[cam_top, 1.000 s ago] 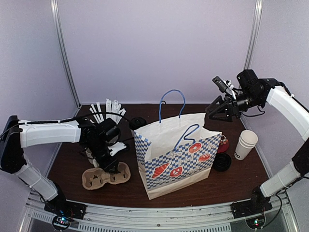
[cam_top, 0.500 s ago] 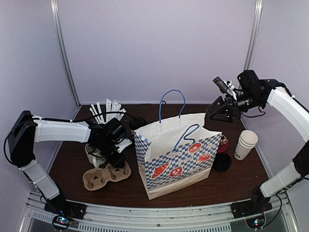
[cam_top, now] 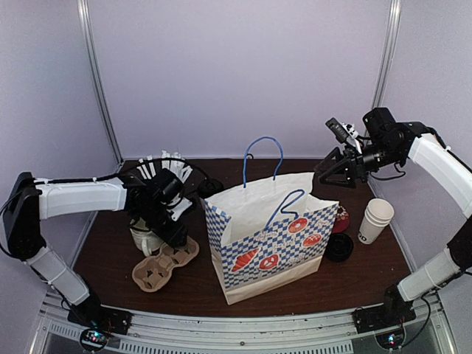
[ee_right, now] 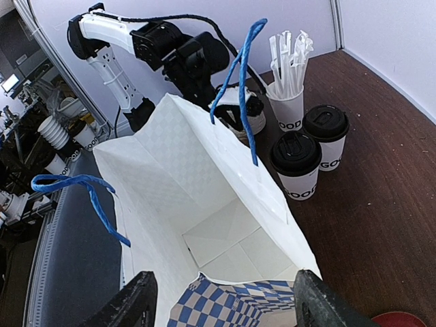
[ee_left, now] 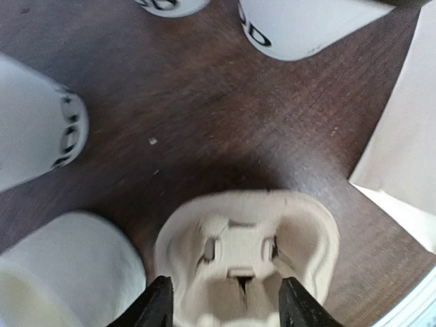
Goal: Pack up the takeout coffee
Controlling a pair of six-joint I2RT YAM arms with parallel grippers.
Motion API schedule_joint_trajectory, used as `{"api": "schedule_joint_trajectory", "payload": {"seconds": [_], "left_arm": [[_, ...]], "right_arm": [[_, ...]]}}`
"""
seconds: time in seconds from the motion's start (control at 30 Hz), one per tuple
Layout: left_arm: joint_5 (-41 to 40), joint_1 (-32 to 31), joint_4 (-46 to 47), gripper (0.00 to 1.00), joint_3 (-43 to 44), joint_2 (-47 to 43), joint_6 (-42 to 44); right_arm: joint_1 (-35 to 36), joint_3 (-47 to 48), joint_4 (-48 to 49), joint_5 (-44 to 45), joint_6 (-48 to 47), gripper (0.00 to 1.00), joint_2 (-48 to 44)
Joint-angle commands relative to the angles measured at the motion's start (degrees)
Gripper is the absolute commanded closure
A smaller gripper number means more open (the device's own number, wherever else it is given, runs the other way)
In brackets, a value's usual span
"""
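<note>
Paper bag point(cam_top: 269, 236): upright at middle of table point(cam_top: 369, 273), mouth open.
Cup carrier point(cam_top: 164, 262): flat on table, left of paper bag, towards front.
Mug point(cam_top: 145, 240): just beside cup carrier, behind its left end.
Cup of straws point(ee_right: 287, 102): back left, behind mug.
Lidded coffee cup point(ee_right: 296, 163): close behind paper bag.
Second lidded coffee cup point(ee_right: 325, 133): just beside the first, nearer back wall.
Stack of cups point(cam_top: 375, 220): right of paper bag.
Loose lid point(cam_top: 339, 247): between paper bag and stack of cups, slightly forward.

The cardboard cup carrier point(cam_top: 165, 262) now lies turned diagonally, far end nearer the bag point(cam_top: 265, 243); the left fingers point(ee_left: 158, 308) have shifted towards the back wall.
</note>
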Motion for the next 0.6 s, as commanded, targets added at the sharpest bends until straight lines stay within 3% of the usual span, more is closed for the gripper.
{"api": "schedule_joint_trajectory", "payload": {"seconds": [0.0, 0.23, 0.27, 0.3, 0.33, 0.5, 0.57], "left_arm": [[-2.8, 0.2, -7.9, 0.44, 0.1, -8.9, -8.0], [-3.8, -1.4, -12.9, 0.38, -4.9, -11.7, -12.8], [-3.8, -1.6, -12.9, 0.33, -5.6, -11.8, -12.8], [-3.9, -1.6, -12.9, 0.08, -6.1, -11.9, -12.8], [-4.0, -1.7, -12.9, 0.03, -6.5, -11.9, -12.7], [-4.6, -2.5, -11.7, 0.08, -7.4, -11.0, -10.8], [-7.1, -4.4, -11.2, 0.03, -7.3, -11.3, -9.1]], "right_arm": [[-0.4, -0.5, 0.7, -0.4, -0.2, 0.28, -1.1], [-0.4, -0.4, 0.5, -0.8, -0.7, 0.28, -0.2], [-0.4, -0.4, 0.5, -0.9, -0.7, 0.28, -0.2], [-0.3, -0.4, 0.5, -0.9, -0.7, 0.28, -0.2], [-0.4, -0.4, 0.5, -1.0, -0.7, 0.28, -0.2], [-0.4, -0.5, 0.5, -0.9, -0.5, 0.28, -0.4], [-0.4, -0.5, 0.5, -0.8, -0.5, 0.28, -0.4]]}}
